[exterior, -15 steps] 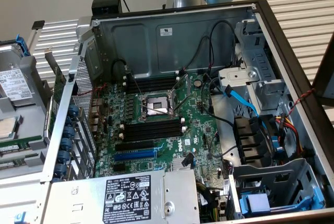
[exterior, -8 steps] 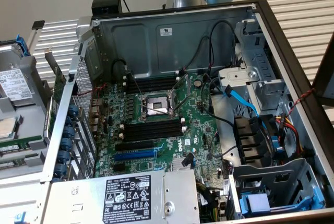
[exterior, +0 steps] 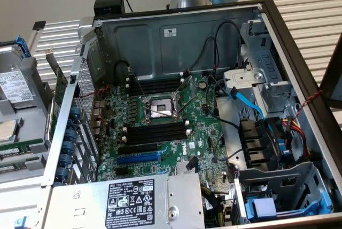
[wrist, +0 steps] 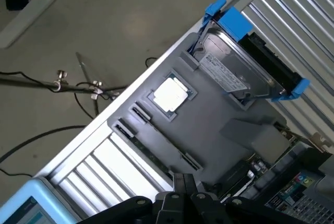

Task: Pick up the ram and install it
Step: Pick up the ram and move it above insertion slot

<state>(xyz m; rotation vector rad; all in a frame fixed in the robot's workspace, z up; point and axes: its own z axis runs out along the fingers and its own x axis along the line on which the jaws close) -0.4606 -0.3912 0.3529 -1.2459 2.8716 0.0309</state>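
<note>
My gripper (wrist: 183, 179), fingers pressed together and empty, hangs over the grey tray (wrist: 219, 130); the ram (wrist: 146, 151) stands on its long edge in its groove just off my fingertips, long axis parallel to the hard drive (wrist: 235, 72).

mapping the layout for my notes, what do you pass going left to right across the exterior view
gray parts tray → row of blue card clips → cpu socket → blue data cable → red and black twisted wires
</note>
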